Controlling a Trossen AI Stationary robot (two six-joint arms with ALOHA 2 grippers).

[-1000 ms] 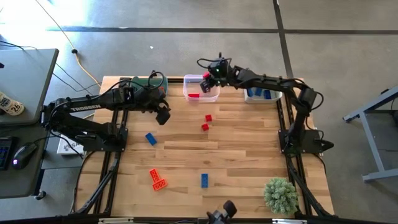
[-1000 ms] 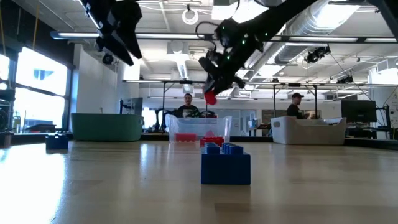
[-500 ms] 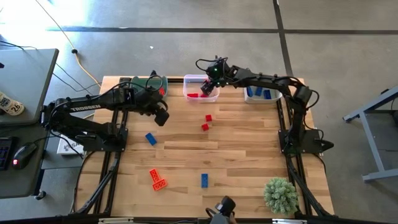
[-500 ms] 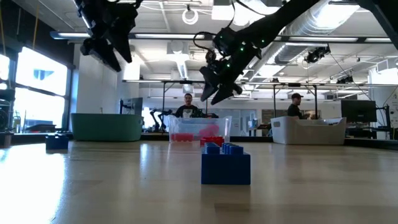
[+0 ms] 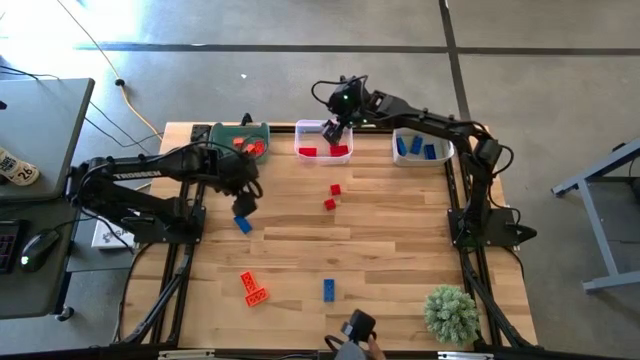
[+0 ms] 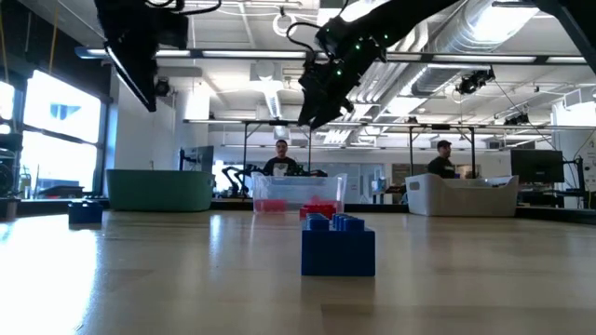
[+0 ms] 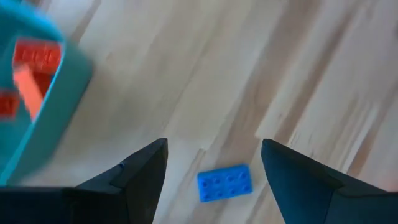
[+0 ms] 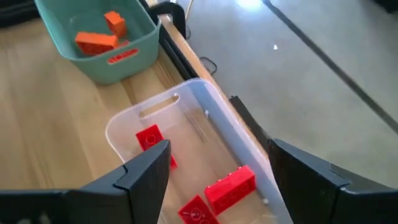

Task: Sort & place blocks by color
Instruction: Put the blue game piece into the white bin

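Right tool [image 5: 335, 128], fingers apart, hangs over the clear bin [image 5: 322, 154] at the worktop's [image 5: 400, 250] far edge; left tool [image 5: 243, 205], fingers apart, hovers above a blue block [image 5: 242, 224] on open wood.

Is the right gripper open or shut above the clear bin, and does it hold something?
Open and empty. The right gripper hangs above the clear bin, fingers apart with nothing between them; red blocks lie inside the bin.

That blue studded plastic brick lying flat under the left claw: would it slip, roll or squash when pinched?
The blue studded plastic brick looks rigid, so probably no squashing. Its flat sides and boxy shape make rolling unlikely. Smooth plastic on the wooden table might skid if the open left gripper nudges it off-centre.
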